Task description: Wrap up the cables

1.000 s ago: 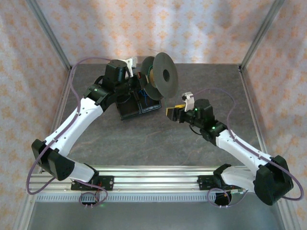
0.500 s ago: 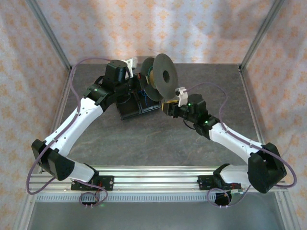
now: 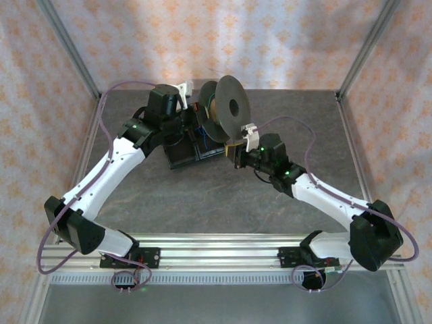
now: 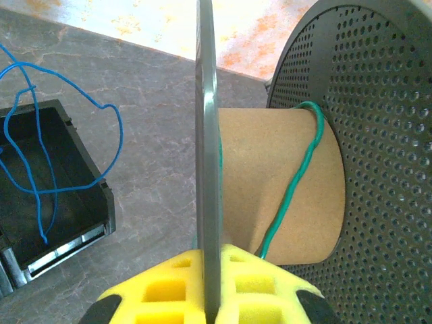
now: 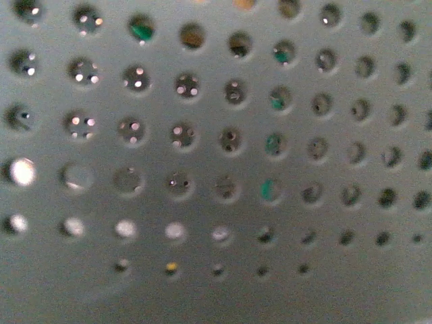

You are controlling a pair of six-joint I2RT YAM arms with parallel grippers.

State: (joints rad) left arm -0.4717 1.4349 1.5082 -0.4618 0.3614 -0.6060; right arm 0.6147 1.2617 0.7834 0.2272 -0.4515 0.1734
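A dark grey perforated spool (image 3: 229, 106) is held up in the air over the back of the table. My left gripper (image 4: 208, 260) is shut on the thin rim of its left flange (image 4: 206, 101), yellow pads on both sides. The green cable (image 4: 297, 182) runs in one slanted turn over the brown cardboard core (image 4: 270, 182). The blue cable (image 4: 40, 155) lies loosely looped in and over a black bin (image 4: 88, 202). My right gripper (image 3: 236, 150) is shut and sits against the lower part of the right flange (image 5: 202, 236). Bits of green cable (image 5: 270, 189) show through its holes.
The black bin (image 3: 185, 154) sits just below the spool, between both arms. Metal frame posts (image 3: 67, 54) and patterned curtain walls enclose the table. A rail (image 3: 216, 243) runs along the near edge.
My right arm has swung left and forward up to the spool's right flange, and its jaws have closed. The left arm and spool have not moved.
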